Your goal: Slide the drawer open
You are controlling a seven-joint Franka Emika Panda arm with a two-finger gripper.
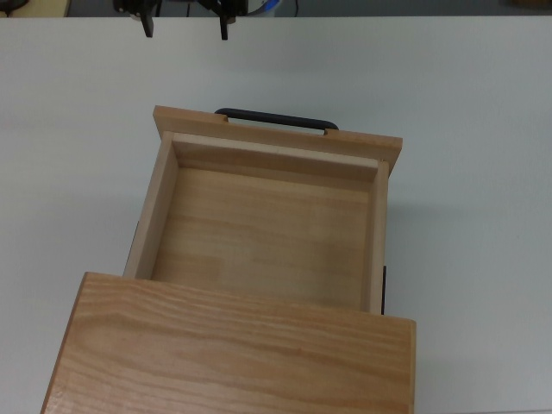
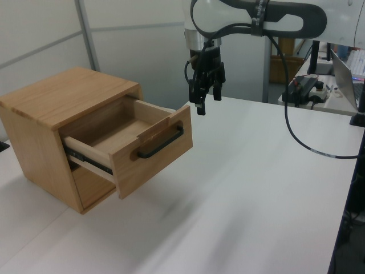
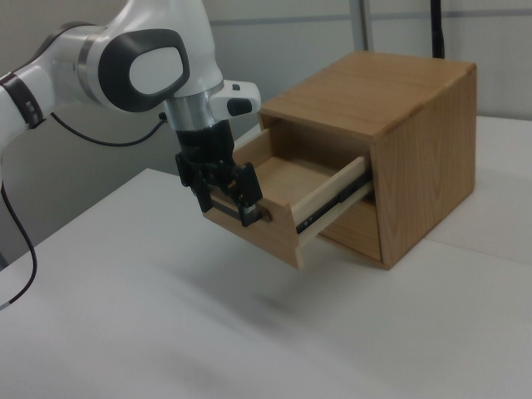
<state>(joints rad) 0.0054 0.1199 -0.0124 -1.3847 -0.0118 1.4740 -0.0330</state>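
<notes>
— Biggest first?
— White table (image 2: 251, 188), filling most of all three views. On it, a grained wooden box (image 2: 54, 105) (at the top view's bottom, the left view's left, the right view's right).

— And the drawer?
— Drawer (image 1: 259, 228) pulled well out of the box, light wood, nothing inside. Front panel (image 2: 154, 149) wider than the tray, overhanging both sides. Hanging clear of the table, carried on dark rails (image 3: 332, 202) running back into the box.

— Handle?
— Black bar handle (image 1: 276, 118) across the panel's outer face, toward the top view's top. Untouched.

— Arm?
— White and dark grey arm (image 2: 256, 20) coming in from the left view's upper right, from the right view's upper left. Black cable (image 2: 296, 128) looping down off it.

— Claw?
— Gripper (image 2: 206, 104) pointing down, fingers (image 1: 148, 26) spread apart, holding nothing. Above and just beyond the panel in the left view, off toward the top view's upper left, apart from the handle. In the right view, overlapping the panel (only by line of sight, going by the other two).
</notes>
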